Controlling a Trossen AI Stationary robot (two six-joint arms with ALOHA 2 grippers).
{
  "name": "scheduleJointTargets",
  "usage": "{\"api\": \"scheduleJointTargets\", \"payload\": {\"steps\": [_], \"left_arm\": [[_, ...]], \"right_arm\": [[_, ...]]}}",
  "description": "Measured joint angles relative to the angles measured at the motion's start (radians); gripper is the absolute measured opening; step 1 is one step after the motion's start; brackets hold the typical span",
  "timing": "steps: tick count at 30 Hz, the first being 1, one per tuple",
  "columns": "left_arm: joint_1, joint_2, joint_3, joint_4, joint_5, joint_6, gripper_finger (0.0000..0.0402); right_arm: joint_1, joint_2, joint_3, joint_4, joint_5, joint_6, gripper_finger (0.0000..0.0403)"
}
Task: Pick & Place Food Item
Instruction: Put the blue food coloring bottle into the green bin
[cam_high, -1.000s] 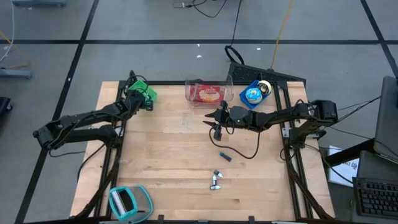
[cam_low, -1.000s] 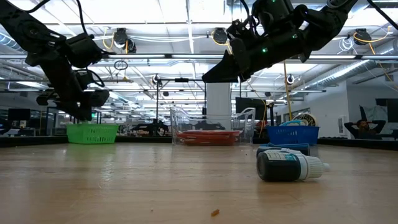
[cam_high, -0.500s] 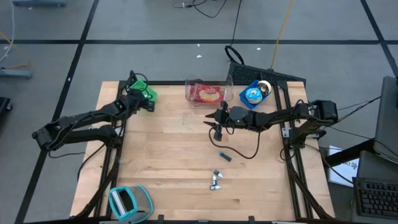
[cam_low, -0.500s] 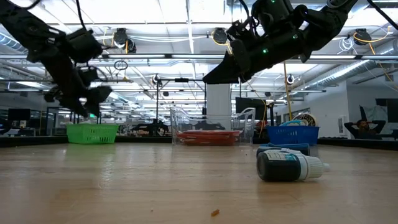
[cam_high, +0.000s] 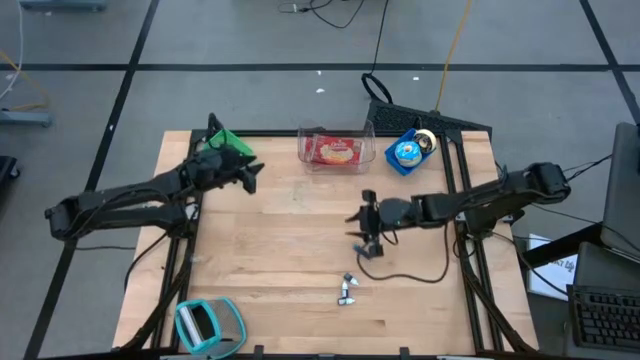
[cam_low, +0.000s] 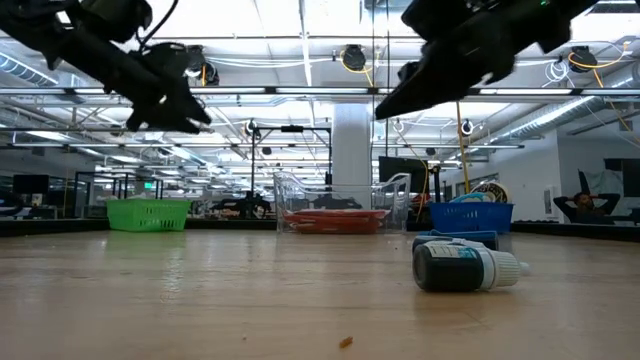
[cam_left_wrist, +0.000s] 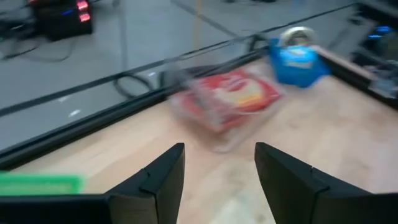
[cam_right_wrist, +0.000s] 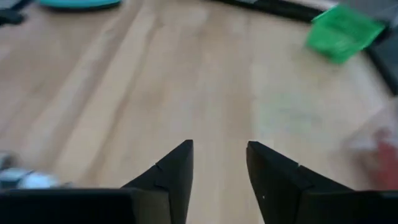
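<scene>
On the pale wooden desk (cam_high: 270, 250), a teal roll-shaped object (cam_high: 207, 325) lies at the near left corner and a green slatted plastic basket (cam_high: 224, 141) sits at the far left corner. The left gripper (cam_high: 252, 174) hangs above the desk just beside that basket, toward the middle; its fingers (cam_left_wrist: 163, 177) stand apart with nothing between them.

The food item, a flat red packet with a yellowish printed label (cam_high: 336, 151), lies inside a clear plastic tub (cam_high: 304, 141) at the middle of the far edge. It rests flat on the tub's floor, near the left gripper but clear of it.

The right gripper (cam_high: 367, 222) hovers over the middle of the desk, well apart from the red packet, its fingers (cam_right_wrist: 172, 170) parted and empty. A small dark bottle with a white cap (cam_low: 466, 267) lies on its side toward the near edge. A blue plastic basket (cam_high: 407, 153) stands just right of the tub, with a roll of tape (cam_high: 427, 139) at its far side.
</scene>
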Motion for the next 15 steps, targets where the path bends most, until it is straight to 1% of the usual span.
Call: {"api": "scheduleJointTargets", "payload": {"steps": [4,9,12,15], "left_arm": [[-0.073,0.023,0.000,0.077,0.002,0.004,0.0198],[-0.143,0.071,-0.002,0.155,0.002,-0.009,0.0193],[-0.181,0.106,-0.002,0.204,0.002,-0.009,0.0195],[-0.212,0.150,-0.002,0.258,0.002,-0.007,0.0200]], "right_arm": [[0.072,-0.001,0.000,-0.072,0.001,0.099,0.0173],[0.154,0.025,0.000,-0.190,0.018,0.261,0.0229],[0.221,0.067,0.000,-0.263,0.100,0.329,0.0255],[0.274,0.121,0.000,-0.322,0.187,0.373,0.0268]]}}
